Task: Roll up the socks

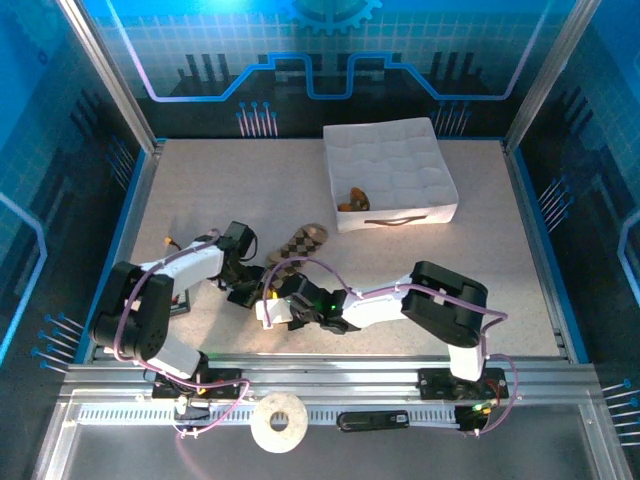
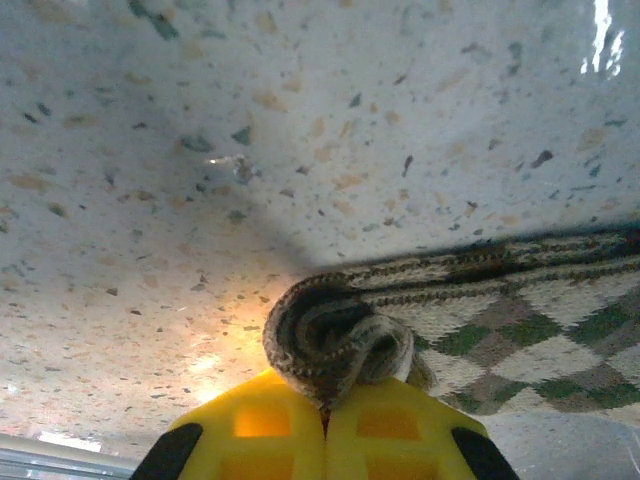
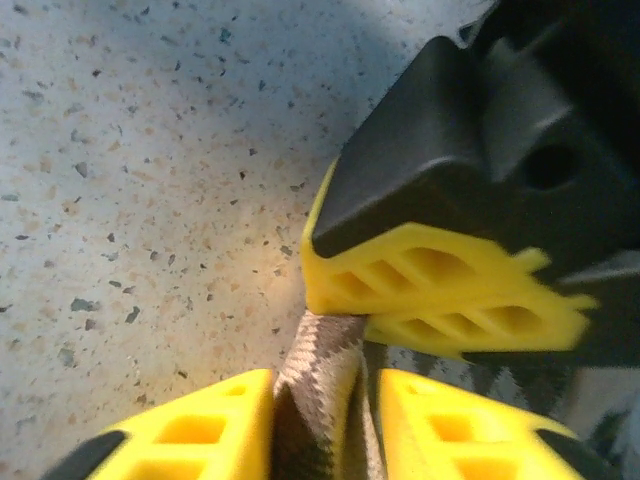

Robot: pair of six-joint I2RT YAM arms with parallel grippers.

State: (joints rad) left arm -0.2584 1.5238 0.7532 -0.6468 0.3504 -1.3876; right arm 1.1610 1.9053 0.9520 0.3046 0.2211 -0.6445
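Yellow fingers (image 2: 260, 430) of the left gripper (image 2: 325, 400) sit closest to the left wrist camera. They are pressed together with no gap, and they pinch the rolled-up end of the argyle sock (image 2: 335, 335). That end forms a tight brown-and-beige coil directly above the fingertips. The unrolled length runs off to the right, flat on the speckled table (image 2: 200, 150).

In the right wrist view, the right gripper (image 3: 322, 405) has its two yellow fingers (image 3: 190, 435) closed in on a bunched fold of the same sock (image 3: 322, 370). Fabric fills the narrow space between them. The left gripper (image 3: 440, 300) is just beyond, its yellow fingers touching the sock from the far side.

From the top camera, both grippers meet at the near-centre of the table (image 1: 200, 190), the left gripper (image 1: 248, 288) just beside the right gripper (image 1: 274, 302). The argyle sock (image 1: 302, 242) extends from them diagonally toward the far right.

Farther back on the right stands a white quilted box (image 1: 430, 150). A brown-orange item (image 1: 352, 198) lies inside it near the front wall, too small to identify. A roll of tape (image 1: 280, 422) rests on the metal rail (image 1: 400, 385) at the near edge.
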